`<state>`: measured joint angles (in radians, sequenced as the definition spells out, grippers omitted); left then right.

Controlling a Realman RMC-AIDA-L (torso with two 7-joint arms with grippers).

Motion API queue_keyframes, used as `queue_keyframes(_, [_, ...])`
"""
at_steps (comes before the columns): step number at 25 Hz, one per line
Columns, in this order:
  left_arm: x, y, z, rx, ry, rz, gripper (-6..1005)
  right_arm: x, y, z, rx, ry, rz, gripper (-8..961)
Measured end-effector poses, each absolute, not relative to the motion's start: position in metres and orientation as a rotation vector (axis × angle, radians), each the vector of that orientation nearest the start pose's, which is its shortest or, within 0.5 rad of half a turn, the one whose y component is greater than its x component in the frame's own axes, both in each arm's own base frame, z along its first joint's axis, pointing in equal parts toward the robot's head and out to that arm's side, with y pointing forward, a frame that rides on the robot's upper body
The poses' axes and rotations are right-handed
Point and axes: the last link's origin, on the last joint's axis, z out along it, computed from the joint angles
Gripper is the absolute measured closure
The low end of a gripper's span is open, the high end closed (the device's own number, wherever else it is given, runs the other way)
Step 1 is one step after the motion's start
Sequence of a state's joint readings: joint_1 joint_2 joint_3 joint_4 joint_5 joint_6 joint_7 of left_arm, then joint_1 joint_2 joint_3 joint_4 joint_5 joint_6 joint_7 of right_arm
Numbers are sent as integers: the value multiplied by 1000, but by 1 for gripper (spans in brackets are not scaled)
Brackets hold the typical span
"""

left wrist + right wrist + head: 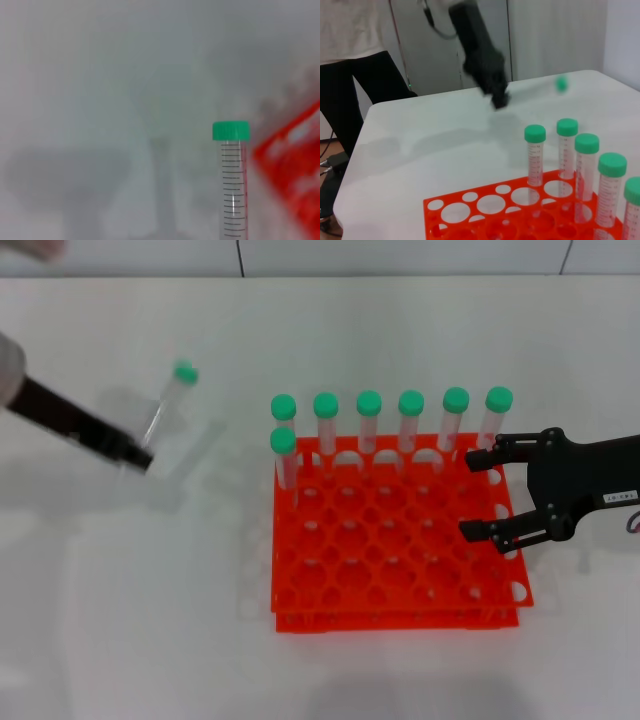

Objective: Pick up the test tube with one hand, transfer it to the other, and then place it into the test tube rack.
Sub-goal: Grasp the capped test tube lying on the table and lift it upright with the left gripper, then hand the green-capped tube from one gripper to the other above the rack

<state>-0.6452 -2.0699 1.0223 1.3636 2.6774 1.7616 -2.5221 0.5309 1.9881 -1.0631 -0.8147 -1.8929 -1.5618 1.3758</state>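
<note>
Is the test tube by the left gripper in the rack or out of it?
Out. The test tube is held in the left gripper, beside the orange test tube rack, not in any hole.

The test tube rack [400, 540] sits on the table [130, 620] at centre. Seven tubes [411, 420] stand in it — six along its far row, one just nearer at the left end. The left gripper [140, 458] holds the test tube [170, 400] well left of the rack; the right gripper [480, 495] hangs over the rack's right edge.

white table [120, 620] carries the orange-red rack [395, 540] directly.
</note>
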Motion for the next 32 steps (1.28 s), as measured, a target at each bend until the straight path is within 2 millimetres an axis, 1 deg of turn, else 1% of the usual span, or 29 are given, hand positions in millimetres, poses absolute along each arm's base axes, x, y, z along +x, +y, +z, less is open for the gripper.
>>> queue_keyframes(3, [-182,356,80,-2511,-1061,204,815,234,338,10,-2961,222,443,80])
queue_keyframes(7, [-166,357,85,-2568,-869,-32,815,234,338,10,-2960,222,442,80])
queue_keyframes(10, [-162,358,81,-2598,-758,-178,815,233,338,9,-2960,222,447,80])
queue_keyframes(13, [-158,356,69,-2689,-610,-439,815,233,338,9,-2953,230,459,80])
queue_keyframes(16, [-156,354,58,-2746,-536,-667,815,234,337,9,-2948,237,467,81])
queue_keyframes(19, [-162,357,48,-2781,-542,-744,815,233,337,8,-2948,239,474,81])
queue_keyframes(23, [-167,360,24,-2890,-569,-748,815,233,336,6,-2946,241,480,81])
queue_keyframes(25, [-169,361,13,-2945,-571,-725,815,232,336,5,-2944,239,486,81])
queue_keyframes(27, [-171,359,5,-3000,-534,-693,815,231,336,5,-2941,236,494,80])
queue_keyframes(30, [-174,357,-5,-3059,-481,-636,816,230,337,5,-2935,236,508,80])
queue_keyframes(31, [-174,357,-5,-3059,-481,-636,816,230,336,5,-2934,237,511,80])
queue_keyframes(32, [-175,357,-10,-3086,-460,-597,816,231,336,5,-2932,239,514,80])
